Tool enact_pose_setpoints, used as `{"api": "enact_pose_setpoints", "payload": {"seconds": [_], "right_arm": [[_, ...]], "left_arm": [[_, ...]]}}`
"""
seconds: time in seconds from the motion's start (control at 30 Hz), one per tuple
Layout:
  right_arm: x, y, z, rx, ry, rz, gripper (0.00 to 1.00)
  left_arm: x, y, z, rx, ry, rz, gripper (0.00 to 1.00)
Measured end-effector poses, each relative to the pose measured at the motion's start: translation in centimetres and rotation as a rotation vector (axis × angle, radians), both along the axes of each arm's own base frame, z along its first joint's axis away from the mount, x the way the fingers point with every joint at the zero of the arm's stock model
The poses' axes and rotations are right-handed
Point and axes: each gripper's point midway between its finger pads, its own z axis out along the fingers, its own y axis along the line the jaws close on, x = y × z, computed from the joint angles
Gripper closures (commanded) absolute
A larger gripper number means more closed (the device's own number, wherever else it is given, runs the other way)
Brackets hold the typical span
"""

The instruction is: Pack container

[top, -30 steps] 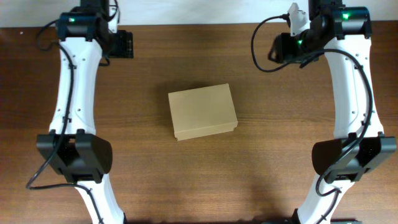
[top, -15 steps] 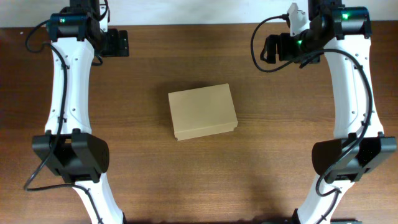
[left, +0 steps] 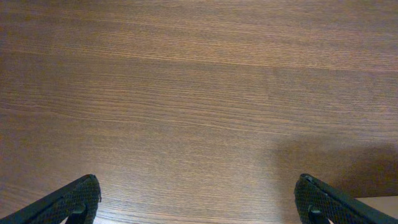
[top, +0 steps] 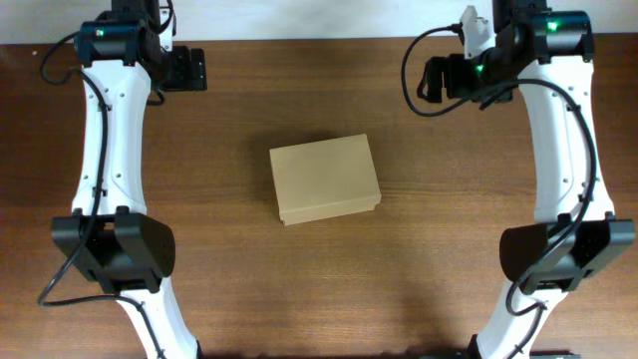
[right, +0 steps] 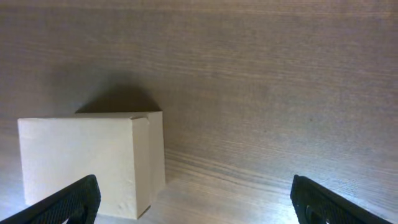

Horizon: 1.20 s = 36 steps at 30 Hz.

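The container is a plain tan cardboard box, closed, lying in the middle of the wooden table. It also shows in the right wrist view at the lower left. My left gripper is at the far left of the table, open and empty; in the left wrist view its fingertips stand wide apart over bare wood. My right gripper is at the far right, open and empty; in the right wrist view its jaws stand wide apart.
The brown wooden table ends at a white strip along the far edge. The arm bases stand at the near left and near right. No tape rolls or pens show.
My left arm has moved slightly left. My right gripper has stayed in place. The box has not moved.
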Motion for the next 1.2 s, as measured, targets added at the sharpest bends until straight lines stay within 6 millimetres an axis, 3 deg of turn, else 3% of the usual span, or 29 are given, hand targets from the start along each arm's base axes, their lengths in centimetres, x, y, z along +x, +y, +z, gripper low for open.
{"api": "enact_pose_setpoints", "payload": {"seconds": [0.1, 0.23, 0.3, 0.4, 0.43, 0.5, 0.6, 0.7, 0.73, 1.03, 1.2], "right_arm": [[0.9, 0.6, 2.3, -0.021, -0.12, 0.011, 0.01], [1.8, 2.3, 9.7, -0.015, -0.452, 0.04, 0.01], [0.7, 2.9, 14.0, 0.001, -0.628, 0.049, 0.01], [-3.1, 3.0, 19.0, 0.022, -0.842, 0.054, 0.01], [-4.6, 2.8, 20.1, 0.027, -0.905, 0.051, 0.01], [-7.7, 2.3, 20.4, 0.027, -0.968, 0.042, 0.01], [-11.4, 1.4, 18.6, 0.014, -1.001, 0.021, 0.01], [-14.9, 0.3, 14.3, -0.018, -0.979, -0.011, 0.01], [-16.3, -0.3, 12.0, -0.036, -0.963, -0.029, 0.01], [-21.4, -3.6, 3.3, -0.129, -1.049, -0.165, 0.01], [-22.4, -4.2, -1.3, -0.141, -1.07, -0.192, 0.01]], "left_arm": [[0.0, 0.0, 0.0, 0.0, 0.0, 0.0, 0.0], [0.0, 0.0, 0.0, 0.0, 0.0, 0.0, 0.01], [0.0, 0.0, 0.0, 0.0, 0.0, 0.0, 0.01], [0.0, 0.0, 0.0, 0.0, 0.0, 0.0, 0.0], [0.0, 0.0, 0.0, 0.001, -0.001, 0.0, 0.0], [0.0, 0.0, 0.0, 0.0, 0.0, 0.001, 0.0], [0.0, 0.0, 0.0, 0.001, 0.0, 0.001, 0.0], [0.0, 0.0, 0.0, 0.003, -0.001, 0.001, 0.0], [0.0, 0.1, 0.0, 0.004, -0.001, 0.002, 0.0], [0.0, 0.1, 0.0, 0.006, 0.0, 0.003, 0.0], [0.0, 0.1, 0.0, 0.006, -0.001, 0.003, 0.0]]}}
